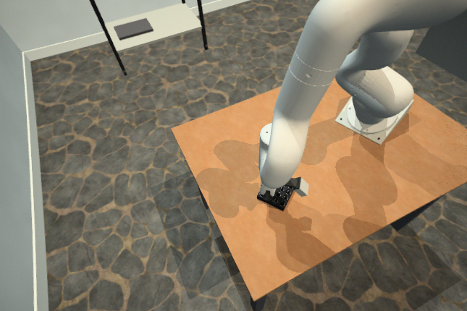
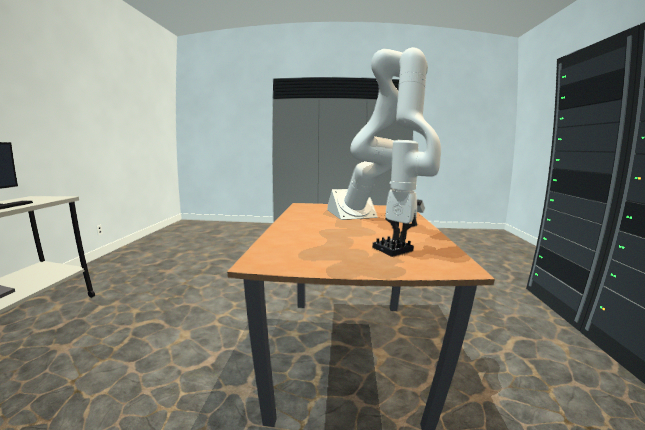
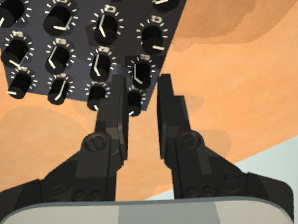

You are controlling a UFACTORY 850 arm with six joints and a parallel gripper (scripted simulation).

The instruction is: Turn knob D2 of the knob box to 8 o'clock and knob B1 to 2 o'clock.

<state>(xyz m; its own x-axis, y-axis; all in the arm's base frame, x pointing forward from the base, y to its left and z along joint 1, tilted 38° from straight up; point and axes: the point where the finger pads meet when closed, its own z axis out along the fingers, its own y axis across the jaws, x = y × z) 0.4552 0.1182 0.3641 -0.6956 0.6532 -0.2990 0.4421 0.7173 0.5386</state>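
Observation:
The black knob box (image 1: 277, 196) stands on the orange table, and also shows in the exterior view (image 2: 393, 246). In the wrist view the knob box (image 3: 91, 36) shows its grid of black knobs with white lines. My gripper (image 3: 142, 92) points straight down over the box's near edge. Its fingers are set narrowly apart and stand on either side of the second knob from a corner, with small gaps visible on both sides. The printed names are too blurred to tell which knob it is. In the exterior view the gripper (image 2: 399, 234) reaches the box top. The arm hides part of the box in the top view.
The arm's base (image 1: 375, 117) is bolted at the table's far edge. A small pale block, the wrist camera housing (image 1: 303, 186), sits beside the box. Server racks (image 2: 607, 192) stand at the right and a desk (image 2: 8, 207) at the left, off the table.

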